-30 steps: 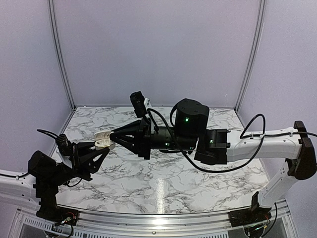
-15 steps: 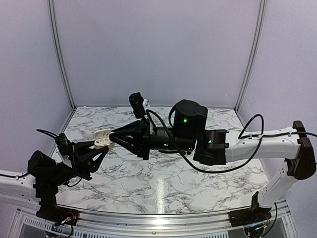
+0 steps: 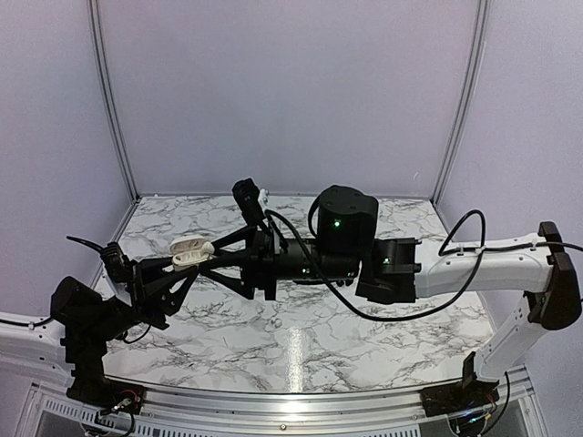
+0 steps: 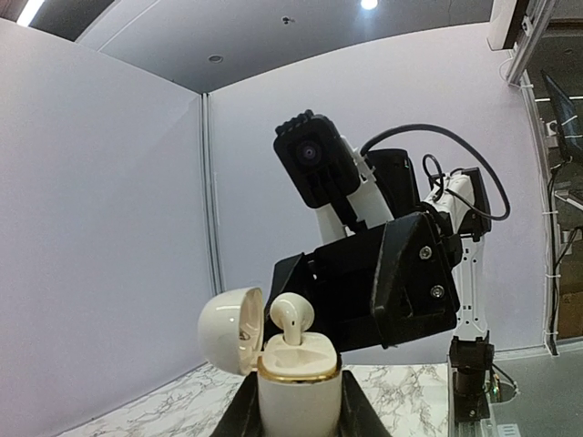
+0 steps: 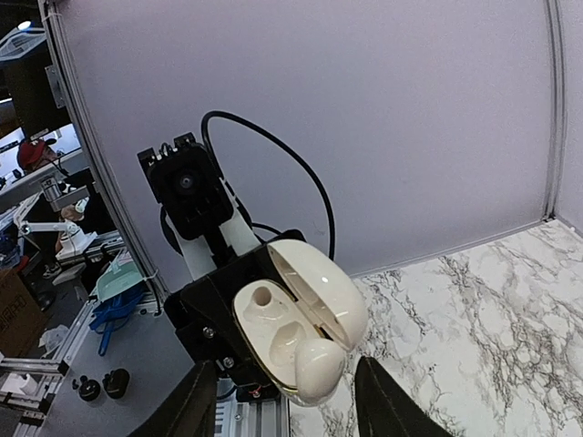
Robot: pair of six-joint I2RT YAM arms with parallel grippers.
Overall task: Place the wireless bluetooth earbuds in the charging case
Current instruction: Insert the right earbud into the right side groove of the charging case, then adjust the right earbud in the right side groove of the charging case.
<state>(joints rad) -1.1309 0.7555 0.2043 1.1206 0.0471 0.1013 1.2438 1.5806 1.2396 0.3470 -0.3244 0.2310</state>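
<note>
Marble-patterned table [image 3: 364, 337] lies under both arms, which meet in the air over its left side. The right gripper [image 3: 211, 256] reaches across with its fingers spread wide and nothing between them, its tips just beside the charging case [image 4: 299, 382]. The left gripper [image 3: 187, 262] is clamped on the body of the case and holds it up off the table, with the lid [image 4: 230, 328] swung open. One earbud [image 4: 291, 317] stands in a socket, its top above the gold rim. The other socket [image 5: 262, 296] shows dark and empty. The second earbud lies on the table.

The step in hand looks like the placing of the first earbud. It may not be fully seated, so the next move probably calls for a gentle press down. After that the right arm would have to fetch the second earbud while the left keeps the case steady.
</note>
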